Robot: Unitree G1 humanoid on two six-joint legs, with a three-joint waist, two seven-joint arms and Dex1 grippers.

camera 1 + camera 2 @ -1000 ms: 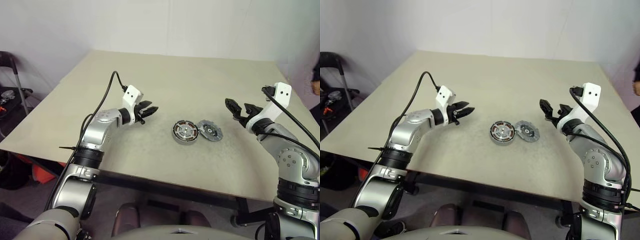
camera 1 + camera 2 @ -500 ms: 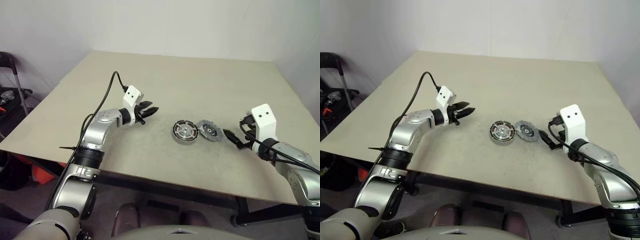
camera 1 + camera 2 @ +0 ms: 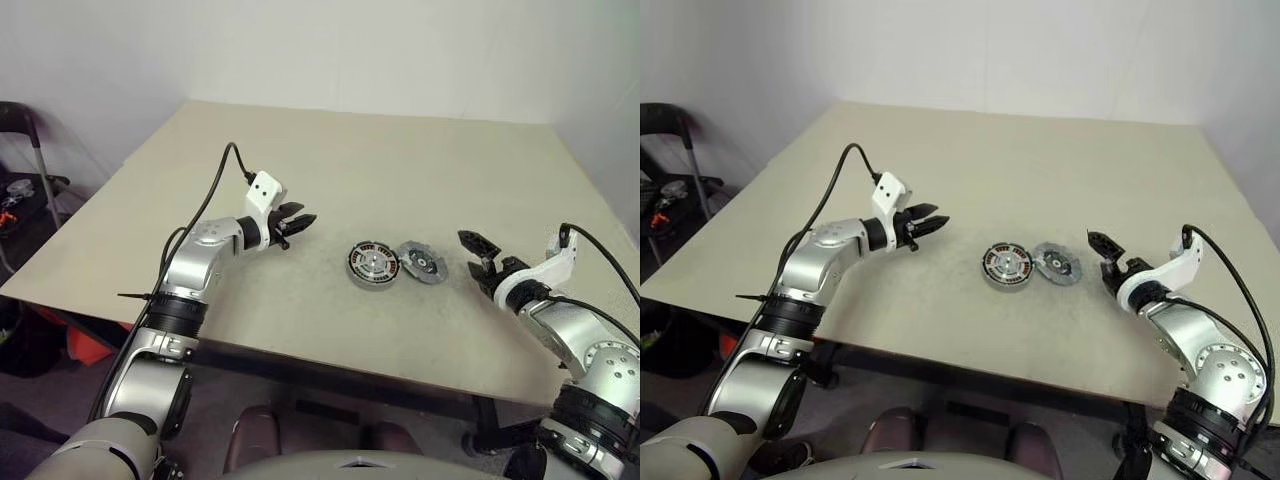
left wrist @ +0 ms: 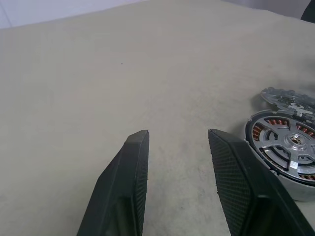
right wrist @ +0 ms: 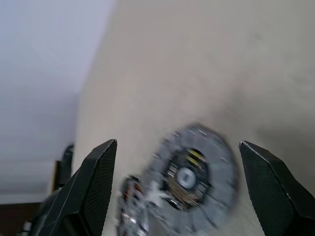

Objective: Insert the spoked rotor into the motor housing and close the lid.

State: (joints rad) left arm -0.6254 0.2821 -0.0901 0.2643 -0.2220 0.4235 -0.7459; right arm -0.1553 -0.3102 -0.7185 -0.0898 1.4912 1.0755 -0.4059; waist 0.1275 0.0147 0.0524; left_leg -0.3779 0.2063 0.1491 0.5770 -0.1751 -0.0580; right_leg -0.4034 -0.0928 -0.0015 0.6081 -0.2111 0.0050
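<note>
The motor housing [image 3: 372,266] stands in the middle of the table, a short grey cylinder with copper windings. In the left wrist view the pale spokes of the spoked rotor [image 4: 290,150] show across the windings inside the housing [image 4: 256,162]. The lid [image 3: 421,262], a dark notched disc, lies flat right beside the housing; it also shows in the right wrist view [image 5: 194,172]. My left gripper [image 3: 295,222] hovers left of the housing, open and empty, pointing past it. My right gripper [image 3: 476,255] is low over the table just right of the lid, open wide with nothing between its fingers.
The beige table [image 3: 400,150] is bare around the parts. Its front edge [image 3: 300,352] runs close below them. A dark stand with small items [image 3: 20,190] stands off the table's left side.
My right gripper has come down from a raised pose, rolled over and is still moving, low beside the lid. The left arm, housing and lid have not moved.
</note>
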